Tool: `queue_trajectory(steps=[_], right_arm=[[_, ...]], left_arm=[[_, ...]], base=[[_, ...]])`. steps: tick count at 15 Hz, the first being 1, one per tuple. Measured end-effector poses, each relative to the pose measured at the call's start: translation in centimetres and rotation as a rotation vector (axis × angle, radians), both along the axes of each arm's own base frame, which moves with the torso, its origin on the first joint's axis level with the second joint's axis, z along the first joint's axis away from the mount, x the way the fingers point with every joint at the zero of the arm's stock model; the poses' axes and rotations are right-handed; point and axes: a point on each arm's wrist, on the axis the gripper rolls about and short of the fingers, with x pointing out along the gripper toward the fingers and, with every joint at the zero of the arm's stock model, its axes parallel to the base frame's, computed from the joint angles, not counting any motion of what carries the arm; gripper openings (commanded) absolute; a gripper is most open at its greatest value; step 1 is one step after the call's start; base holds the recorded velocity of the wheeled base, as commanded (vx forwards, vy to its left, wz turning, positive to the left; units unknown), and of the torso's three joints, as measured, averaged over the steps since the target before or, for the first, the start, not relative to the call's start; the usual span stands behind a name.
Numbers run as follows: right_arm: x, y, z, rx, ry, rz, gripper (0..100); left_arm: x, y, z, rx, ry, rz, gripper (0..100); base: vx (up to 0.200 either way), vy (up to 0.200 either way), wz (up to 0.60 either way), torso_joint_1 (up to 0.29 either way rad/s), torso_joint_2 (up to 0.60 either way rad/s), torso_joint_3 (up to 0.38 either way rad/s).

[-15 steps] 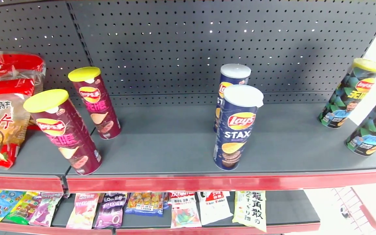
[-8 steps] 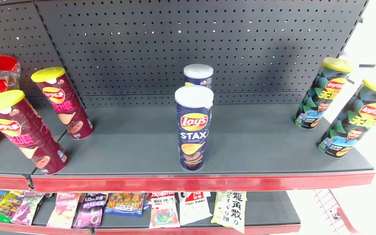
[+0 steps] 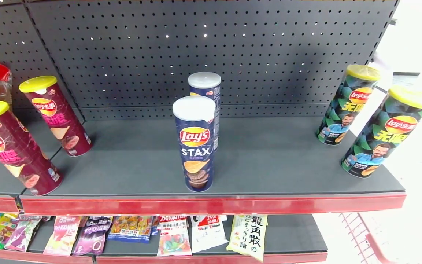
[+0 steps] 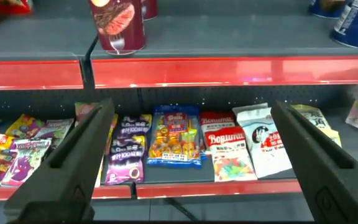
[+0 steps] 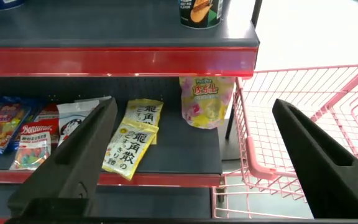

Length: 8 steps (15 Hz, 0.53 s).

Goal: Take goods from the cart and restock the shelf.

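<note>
The grey shelf (image 3: 269, 165) carries upright chip cans, maroon (image 3: 55, 117) left, blue (image 3: 195, 143) middle, green (image 3: 377, 139) right, the pink wire cart (image 5: 303, 124) stands beside its right end, and left hand (image 4: 188, 112) and right hand (image 5: 194, 106) gape wide, holding nothing.

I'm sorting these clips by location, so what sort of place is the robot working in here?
Most likely a shop aisle, real or mock-up: a pegboard-backed shelf with red front strips, chip cans lined up on it, snack packets on the level below, and a pink wire cart beside it.
</note>
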Motion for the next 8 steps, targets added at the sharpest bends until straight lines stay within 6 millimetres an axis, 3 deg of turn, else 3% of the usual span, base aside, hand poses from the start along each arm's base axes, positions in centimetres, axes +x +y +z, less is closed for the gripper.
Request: queue_trajectory(steps=[8], right_arm=[[0.00,-0.01,-0.01,0.000,0.000,-0.005,100]], left_arm=[[0.01,0.01,-0.02,0.000,0.001,0.002,100]], base=[[0.000,0.000,0.00,0.000,0.00,0.000]])
